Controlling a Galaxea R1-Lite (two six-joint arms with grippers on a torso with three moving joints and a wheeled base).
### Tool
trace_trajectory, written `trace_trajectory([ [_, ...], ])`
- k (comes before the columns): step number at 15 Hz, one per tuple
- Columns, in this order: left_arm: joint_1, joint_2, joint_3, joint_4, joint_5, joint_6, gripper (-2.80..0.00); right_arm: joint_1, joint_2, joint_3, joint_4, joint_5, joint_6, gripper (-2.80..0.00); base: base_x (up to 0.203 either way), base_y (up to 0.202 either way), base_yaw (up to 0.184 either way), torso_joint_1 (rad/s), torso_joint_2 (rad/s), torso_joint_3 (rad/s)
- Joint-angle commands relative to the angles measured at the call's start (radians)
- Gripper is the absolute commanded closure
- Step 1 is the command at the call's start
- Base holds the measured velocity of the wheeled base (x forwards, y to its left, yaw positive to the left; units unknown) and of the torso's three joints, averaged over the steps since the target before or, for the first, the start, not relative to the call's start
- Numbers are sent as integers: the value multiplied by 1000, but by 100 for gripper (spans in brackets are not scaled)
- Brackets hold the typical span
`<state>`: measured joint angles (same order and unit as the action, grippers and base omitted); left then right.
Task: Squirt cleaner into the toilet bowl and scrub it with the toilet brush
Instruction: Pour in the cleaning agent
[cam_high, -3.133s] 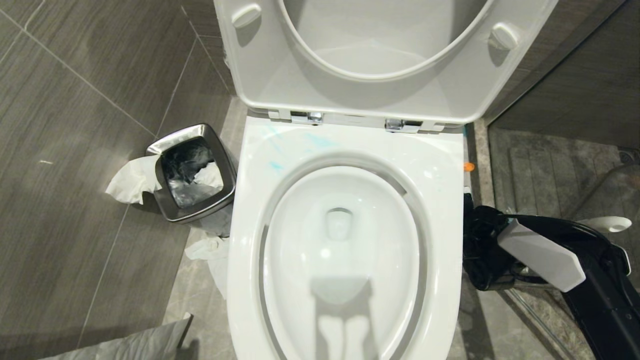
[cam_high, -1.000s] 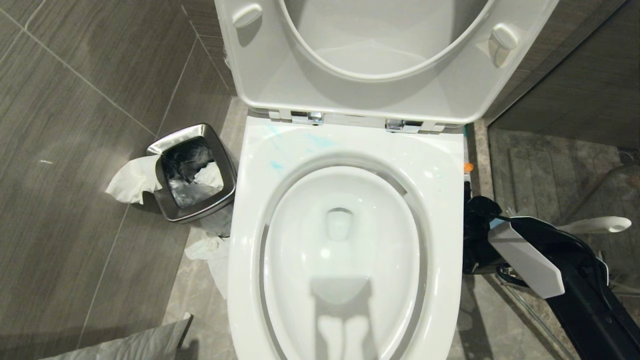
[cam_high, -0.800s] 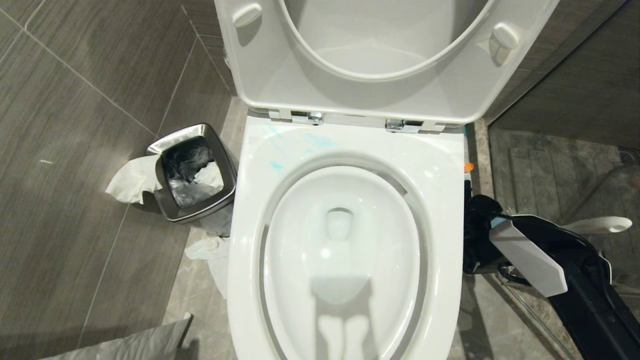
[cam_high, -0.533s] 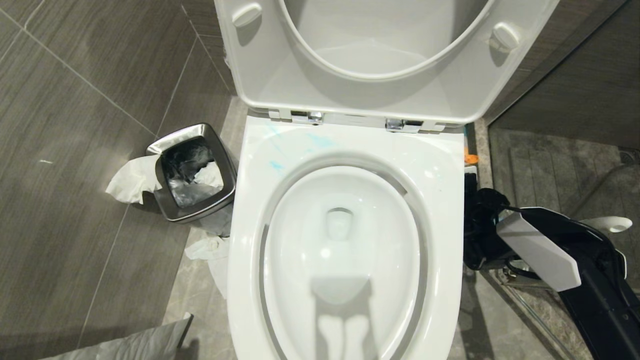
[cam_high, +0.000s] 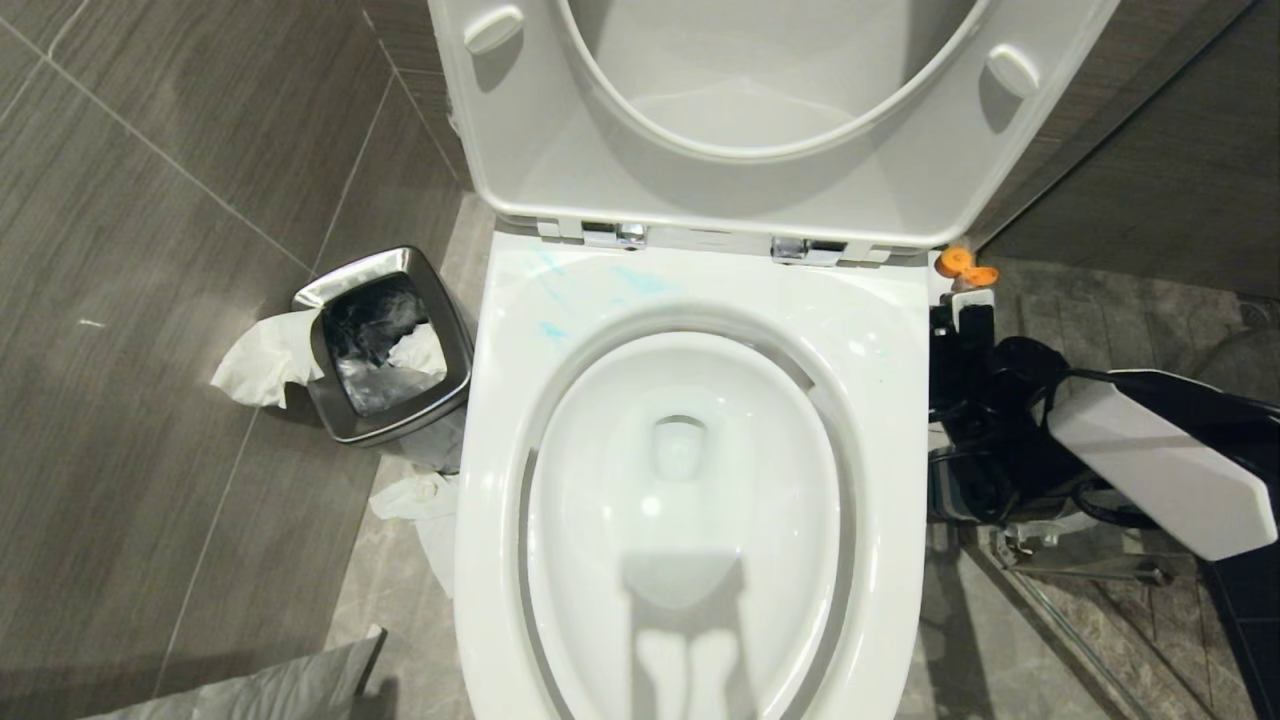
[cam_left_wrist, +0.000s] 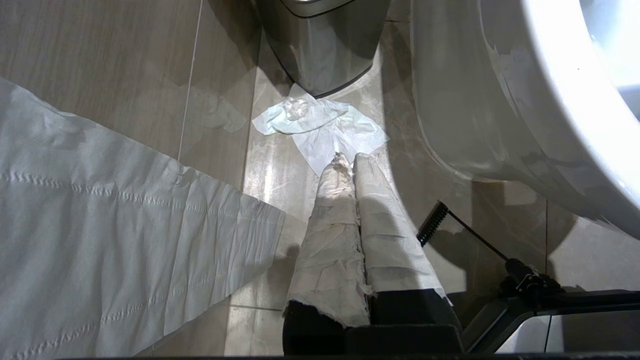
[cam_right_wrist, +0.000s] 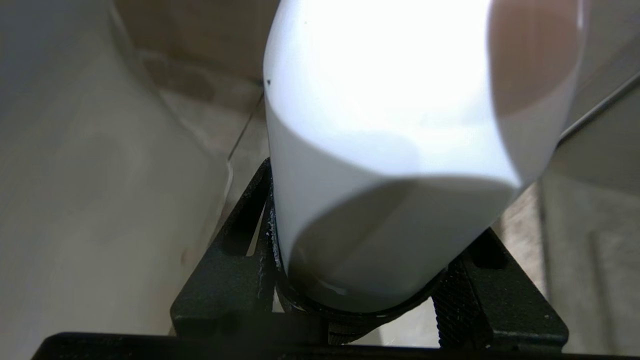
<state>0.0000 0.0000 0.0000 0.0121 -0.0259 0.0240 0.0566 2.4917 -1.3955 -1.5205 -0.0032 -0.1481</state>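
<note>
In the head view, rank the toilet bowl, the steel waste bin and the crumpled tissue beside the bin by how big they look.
1. toilet bowl, by far the largest
2. waste bin
3. tissue hanging over the bin's left edge, smallest, and part of it may be hidden

My right arm (cam_high: 1150, 470) is beside the toilet bowl (cam_high: 690, 300), on its right. Blue cleaner (cam_high: 640, 282) marks the back rim. A steel bin (cam_high: 385, 345) stands on the left.

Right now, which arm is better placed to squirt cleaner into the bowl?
Right: the right tool grips a white bottle right of the toilet bowl; the left tool is shut, empty, low near the floor.
</note>
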Motion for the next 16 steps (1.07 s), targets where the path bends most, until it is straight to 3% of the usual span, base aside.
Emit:
trace_trajectory([
  [1,0,2,2,0,0,1,0,-3,-154,90,-10,-3,0,0,0,0,0,0,0,0],
  [10,0,2,2,0,0,1,0,-32,-625,422,5,-3,-1,0,0,0,0,0,0,0],
  [16,0,2,2,0,0,1,0,-37,-1000,584,224,-25,1,0,0,0,0,0,0,0],
])
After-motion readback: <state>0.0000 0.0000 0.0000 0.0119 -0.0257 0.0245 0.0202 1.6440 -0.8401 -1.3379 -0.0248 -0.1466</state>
